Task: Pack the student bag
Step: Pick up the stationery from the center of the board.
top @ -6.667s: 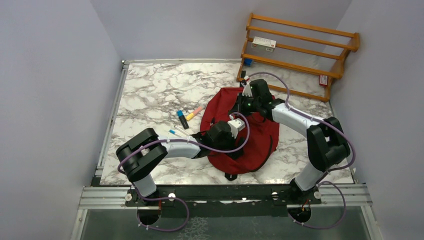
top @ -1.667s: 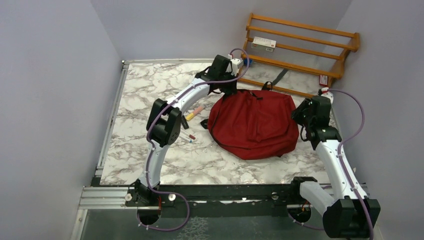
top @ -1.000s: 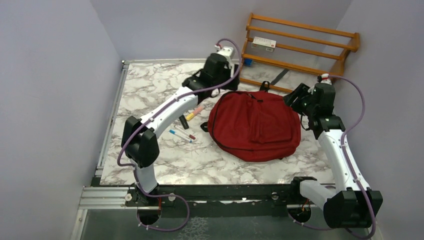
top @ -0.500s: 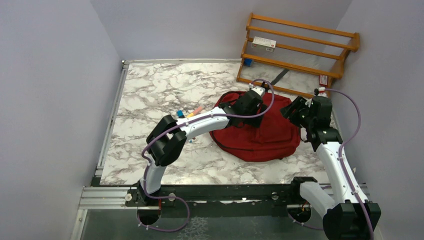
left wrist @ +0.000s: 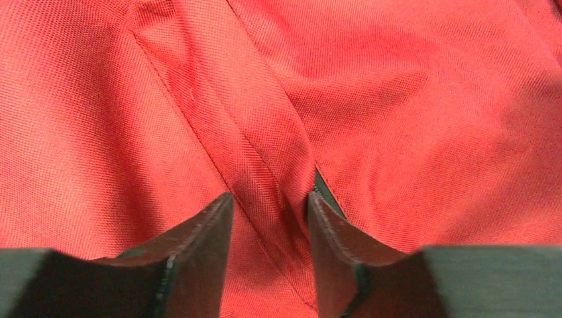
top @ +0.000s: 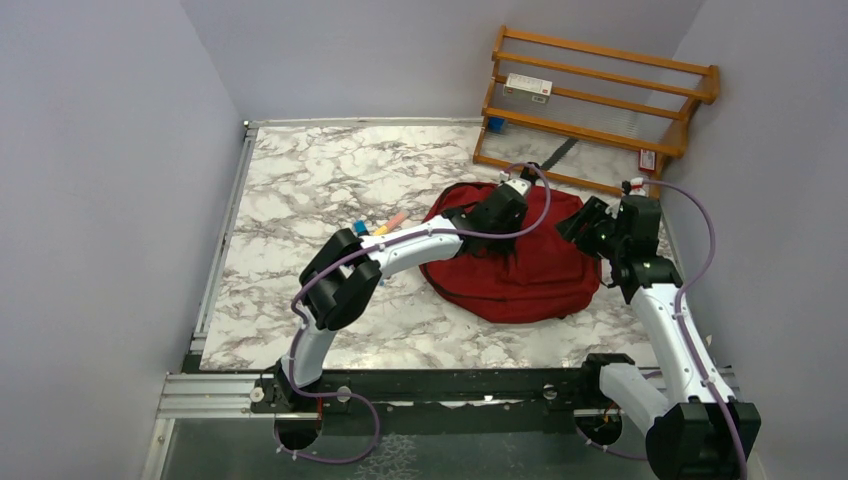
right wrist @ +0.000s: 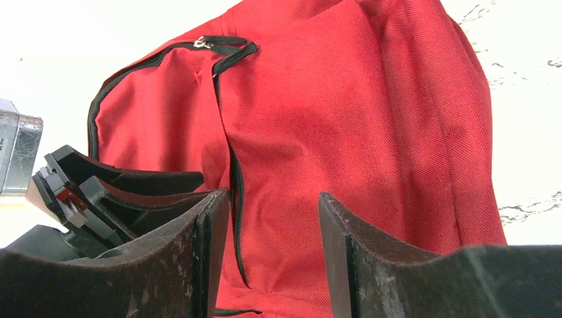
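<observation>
The student bag (top: 520, 270) is a dark-red backpack lying flat at the table's middle right. My left gripper (top: 497, 222) is at its top near the middle. In the left wrist view, a raised fold of red fabric (left wrist: 265, 152) with a seam runs between the parted jaws of the gripper (left wrist: 270, 205), and a dark zipper slit shows beside the right finger. My right gripper (top: 580, 222) hovers open at the bag's right edge. In its wrist view the bag (right wrist: 331, 119) and a black zipper line (right wrist: 235, 185) lie beyond the open fingers (right wrist: 274, 199).
A wooden rack (top: 600, 100) stands at the back right with a white box (top: 528, 88) on a shelf. Markers (top: 380, 228) lie on the marble left of the bag, partly behind my left arm. A black strap (top: 558, 152) lies toward the rack.
My left arm swung from the back of the table down onto the bag, and its jaws narrowed around a fold. The right gripper shifted slightly toward the bag's edge.
</observation>
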### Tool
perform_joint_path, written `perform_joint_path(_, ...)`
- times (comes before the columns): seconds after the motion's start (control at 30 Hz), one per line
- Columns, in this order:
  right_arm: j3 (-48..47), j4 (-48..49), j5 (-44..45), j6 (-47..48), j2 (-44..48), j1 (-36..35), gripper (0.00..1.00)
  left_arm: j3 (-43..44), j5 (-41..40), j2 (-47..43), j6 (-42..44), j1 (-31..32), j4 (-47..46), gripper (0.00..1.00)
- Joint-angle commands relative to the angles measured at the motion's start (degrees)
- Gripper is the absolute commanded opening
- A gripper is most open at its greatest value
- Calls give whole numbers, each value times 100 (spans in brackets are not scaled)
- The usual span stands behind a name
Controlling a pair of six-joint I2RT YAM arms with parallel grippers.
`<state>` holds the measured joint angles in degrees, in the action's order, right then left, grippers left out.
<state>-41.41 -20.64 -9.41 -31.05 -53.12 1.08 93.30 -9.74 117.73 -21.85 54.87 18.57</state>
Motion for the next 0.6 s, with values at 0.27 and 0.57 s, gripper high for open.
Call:
perform_joint_path(0.27, -248, -63, -910, 881, -485, -12, 55, -655, 212, -300, 123, -338, -326, 11)
perform_joint_path(0.57, -886, -298, -1263, 1555, -1426, -580, 53, -1929, 1145, -682, -350, -824, -1411, 0)
